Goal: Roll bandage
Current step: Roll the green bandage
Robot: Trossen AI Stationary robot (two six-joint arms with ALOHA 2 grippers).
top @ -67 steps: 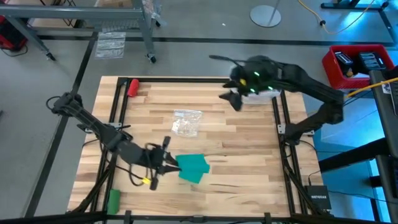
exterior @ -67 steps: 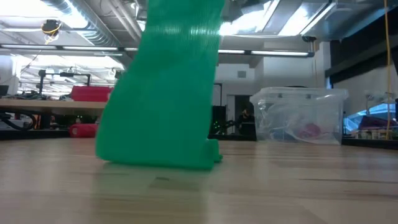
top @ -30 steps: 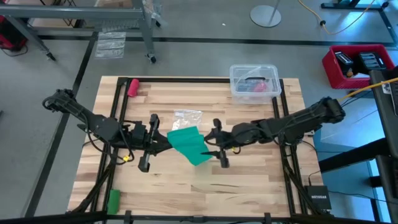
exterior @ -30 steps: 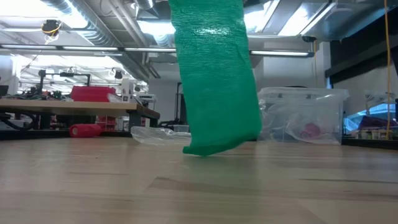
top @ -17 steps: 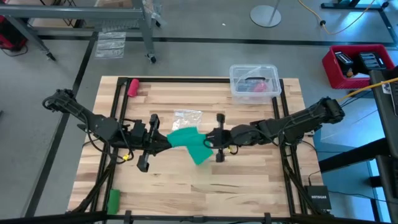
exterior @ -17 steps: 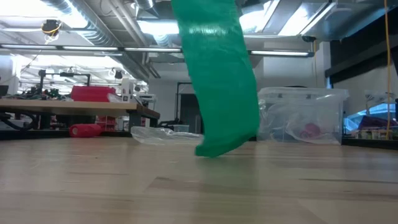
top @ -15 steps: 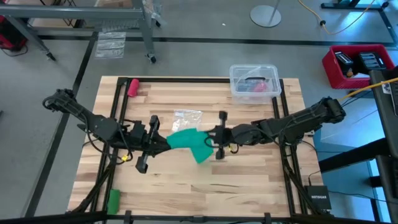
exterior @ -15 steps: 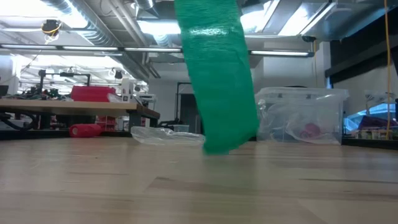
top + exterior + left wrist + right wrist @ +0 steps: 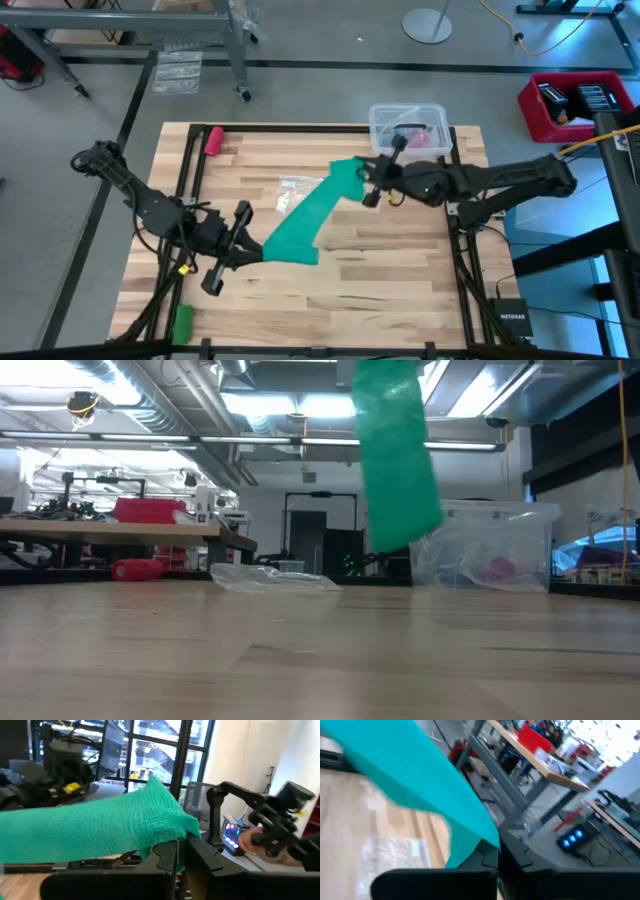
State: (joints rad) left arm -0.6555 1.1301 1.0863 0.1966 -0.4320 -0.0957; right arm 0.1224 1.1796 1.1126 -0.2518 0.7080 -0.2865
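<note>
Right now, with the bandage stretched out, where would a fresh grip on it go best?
Probably at an end, from the side. The bandage hangs as a flat strip above the table, held by the left gripper at one end and the right gripper at the other. Its unsupported middle would likely give under pinching.

You have one teal bandage [image 9: 305,220]; two tools, left tool [image 9: 243,250] and right tool [image 9: 366,176]; one clear bin [image 9: 408,130]; one pink-red roll [image 9: 213,139]; one small green roll [image 9: 181,322]; one plastic bag [image 9: 292,190].

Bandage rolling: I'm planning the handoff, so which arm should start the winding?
Probably left: the left gripper pinches the bandage high above the table, while the right gripper holds the far end a little lower.
</note>
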